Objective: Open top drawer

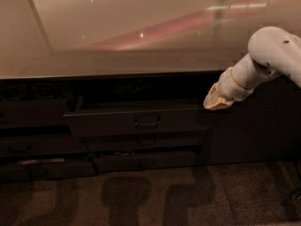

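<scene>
Top drawer (141,121) sits just under the biggest thing in front of me, a long pale countertop (141,32) with glossy streaks of reflected light across it. Below the counter runs a dark cabinet bank. There is a tall door (254,126) on the right and a stack of left-hand drawers (33,145). In the middle are two narrower lower drawers (146,140), and the top drawer's front stands out clear of them. Judging by that gap, it is already pulled open a fair way. A carpeted floor (155,197) lies beneath, with soft shadows on it.

The white arm (268,55) reaches in from the right, sloping down and leftward. Its gripper (217,100) is just beside the upper right corner of the drawer front, well apart from the small loop handle (147,123) at the centre. It is shut.

The trouble I would watch for is that corner. A swing to the left or a dip downward could knock the front and nudge the drawer back in, or skew it on its runners. Any pull taken at the corner rather than the handle could rack it the same way.

As for contents, the open tray is seen nearly edge-on and is too dark to read. One low left drawer shows a pale strip (40,162) in its gap, possibly something lying inside.
</scene>
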Available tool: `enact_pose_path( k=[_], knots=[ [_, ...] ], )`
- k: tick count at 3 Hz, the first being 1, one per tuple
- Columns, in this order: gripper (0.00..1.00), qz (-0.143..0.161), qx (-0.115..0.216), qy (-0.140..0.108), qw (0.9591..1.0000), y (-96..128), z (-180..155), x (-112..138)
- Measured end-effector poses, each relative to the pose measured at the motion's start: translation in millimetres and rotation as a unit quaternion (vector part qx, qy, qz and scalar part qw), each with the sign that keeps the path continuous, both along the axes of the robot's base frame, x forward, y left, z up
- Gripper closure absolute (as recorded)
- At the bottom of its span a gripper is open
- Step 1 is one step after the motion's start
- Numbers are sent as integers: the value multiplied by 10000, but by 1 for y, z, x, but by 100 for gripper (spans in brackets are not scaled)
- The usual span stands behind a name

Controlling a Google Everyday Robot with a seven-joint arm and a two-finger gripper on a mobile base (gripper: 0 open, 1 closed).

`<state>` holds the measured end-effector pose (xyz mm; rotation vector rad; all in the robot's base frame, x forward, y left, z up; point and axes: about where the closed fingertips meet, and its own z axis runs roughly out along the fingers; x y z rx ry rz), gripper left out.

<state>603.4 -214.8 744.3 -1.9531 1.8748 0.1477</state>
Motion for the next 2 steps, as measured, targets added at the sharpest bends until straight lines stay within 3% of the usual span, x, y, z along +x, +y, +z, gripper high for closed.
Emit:
enact_pose_path(
  k=[2],
  knots=[
    [100,-50,-157,-77,9998,2,1,3]
  ],
)
